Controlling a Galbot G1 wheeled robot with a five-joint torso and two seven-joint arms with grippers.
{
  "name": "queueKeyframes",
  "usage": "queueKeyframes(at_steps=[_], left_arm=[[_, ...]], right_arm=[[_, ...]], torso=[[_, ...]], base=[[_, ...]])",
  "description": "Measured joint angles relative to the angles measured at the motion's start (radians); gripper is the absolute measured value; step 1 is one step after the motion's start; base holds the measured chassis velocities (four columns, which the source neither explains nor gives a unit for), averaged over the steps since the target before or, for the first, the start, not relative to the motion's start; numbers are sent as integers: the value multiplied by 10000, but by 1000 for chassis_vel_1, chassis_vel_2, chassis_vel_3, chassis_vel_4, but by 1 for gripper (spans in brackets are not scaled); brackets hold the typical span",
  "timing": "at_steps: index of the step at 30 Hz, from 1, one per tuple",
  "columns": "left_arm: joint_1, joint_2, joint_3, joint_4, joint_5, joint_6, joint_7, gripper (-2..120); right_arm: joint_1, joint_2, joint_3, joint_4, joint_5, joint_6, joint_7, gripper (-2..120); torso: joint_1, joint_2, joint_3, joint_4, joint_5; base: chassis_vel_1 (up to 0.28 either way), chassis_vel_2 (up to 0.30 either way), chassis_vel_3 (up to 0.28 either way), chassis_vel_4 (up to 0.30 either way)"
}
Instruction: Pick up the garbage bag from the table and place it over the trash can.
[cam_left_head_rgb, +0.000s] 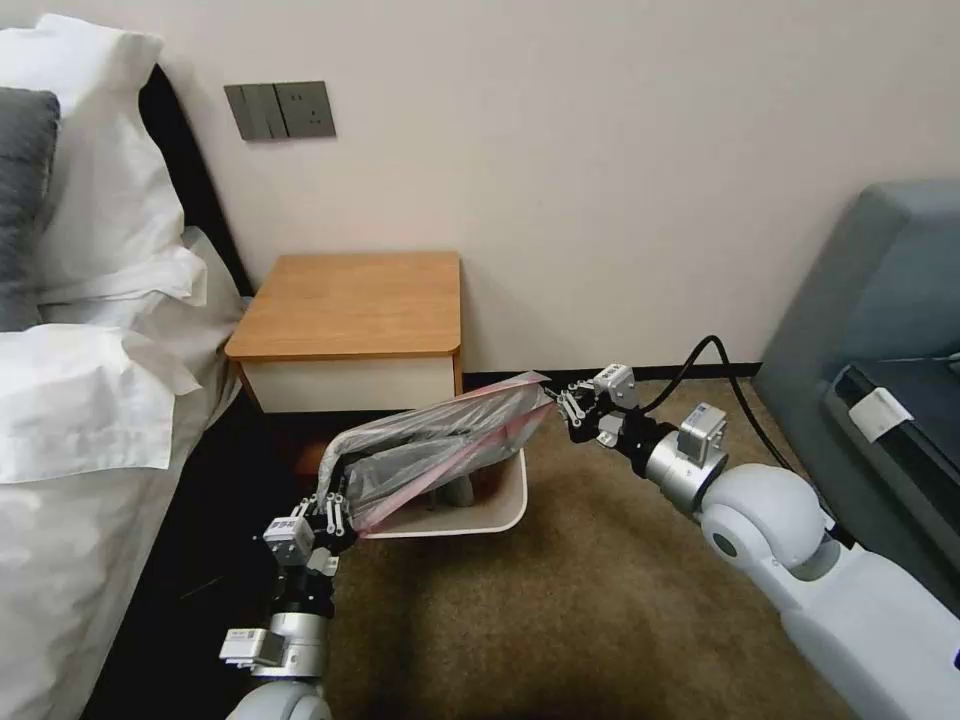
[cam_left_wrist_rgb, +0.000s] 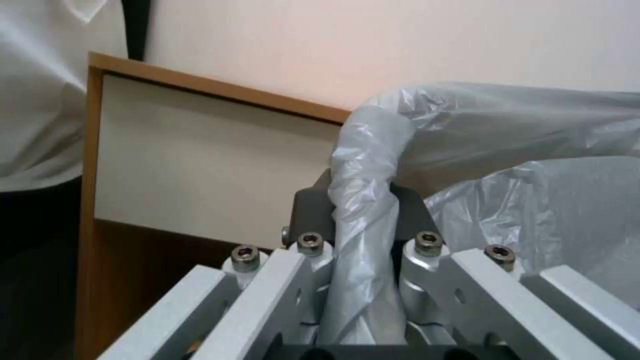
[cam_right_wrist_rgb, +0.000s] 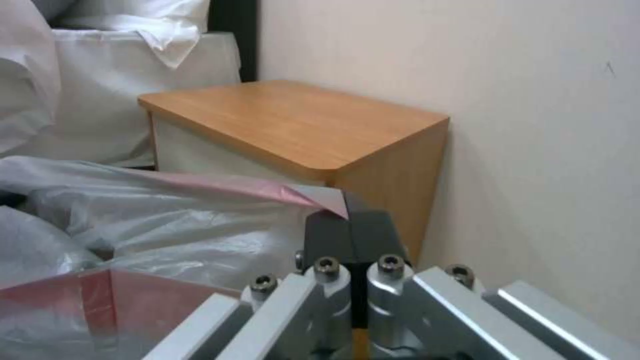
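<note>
Right now I have the bag (cam_left_head_rgb: 440, 440) stretched above the can (cam_left_head_rgb: 500, 500), left gripper (cam_left_head_rgb: 335, 520) and right gripper (cam_left_head_rgb: 562, 408) each clamped on an end, and I judge that pulling harder could tear the thin film.

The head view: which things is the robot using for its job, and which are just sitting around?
Job things:
garbage bag, stretched between left gripper and right gripper
trash can, under the bag
table, its top bare

Just around:
bed with pillows
grey sofa
wall switches
</note>
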Motion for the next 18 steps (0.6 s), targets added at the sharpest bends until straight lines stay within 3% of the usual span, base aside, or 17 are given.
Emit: queueKeyframes(at_steps=[18], left_arm=[[11, 31, -15, -70, -256, -115, 309, 8]], right_arm=[[-3, -17, -133, -385, 199, -276, -474, 0]], torso=[[0, 0, 0, 0, 0]], base=[[0, 0, 0, 0]])
